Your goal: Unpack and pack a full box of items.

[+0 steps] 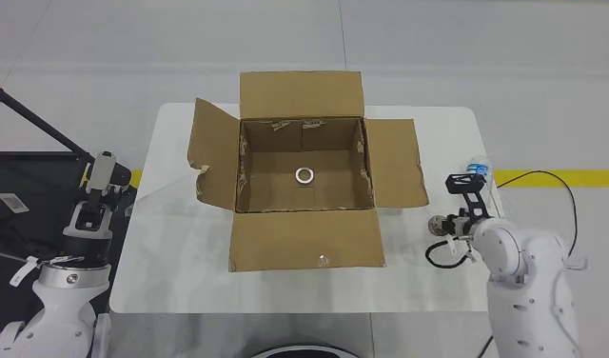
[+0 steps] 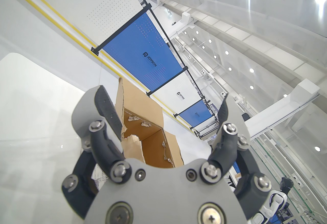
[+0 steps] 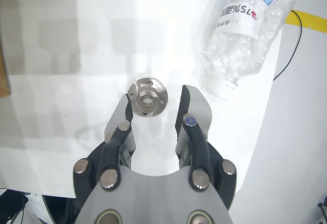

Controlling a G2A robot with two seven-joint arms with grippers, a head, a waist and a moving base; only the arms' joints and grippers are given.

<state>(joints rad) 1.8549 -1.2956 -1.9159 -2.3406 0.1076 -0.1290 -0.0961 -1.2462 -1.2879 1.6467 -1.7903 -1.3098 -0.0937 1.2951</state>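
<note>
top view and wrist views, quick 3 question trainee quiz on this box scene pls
1. True or false: the left gripper holds an item.
2. Which lies closest to the right gripper? A plastic bottle; B metal flange; C cardboard box.
3. What is left inside the box?
Key: 1 false, its fingers are open and empty. 2 B. 3 one ring.
</note>
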